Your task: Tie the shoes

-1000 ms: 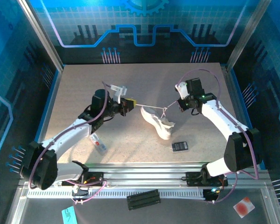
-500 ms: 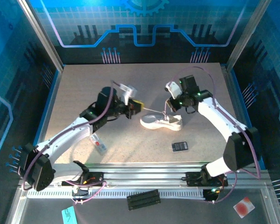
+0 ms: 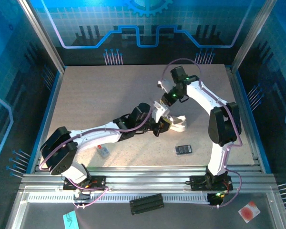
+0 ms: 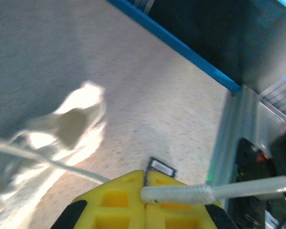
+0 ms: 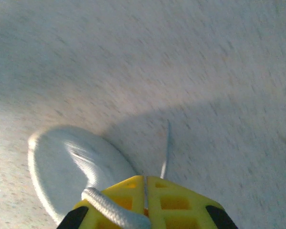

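The white shoe [image 3: 179, 124] lies on the table right of centre. It is blurred at the left of the left wrist view [image 4: 74, 129], and the top of its pale toe [image 5: 69, 167] faces the right wrist camera. My left gripper [image 3: 161, 128] reaches across to the shoe's left end, its yellow fingers [image 4: 119, 195] shut on a white lace [image 4: 181, 193] whose stiff tip sticks out to the right. Just behind the shoe hangs my right gripper [image 3: 169, 99], also shut [image 5: 145, 179] on a lace [image 5: 109, 210]; a thin strand [image 5: 167, 148] runs forward from its tips.
A small flat black rectangle [image 3: 183, 149] lies in front of the shoe and shows past the left fingers [image 4: 162, 167]. A white tag [image 3: 103, 151] lies under the left forearm. Blue walls [image 3: 52, 100] bound the table.
The left gripper has swung right, up to the shoe. The right gripper has pulled back and left, behind the shoe. The shoe has turned and shifted right. Both grippers stay shut on laces.
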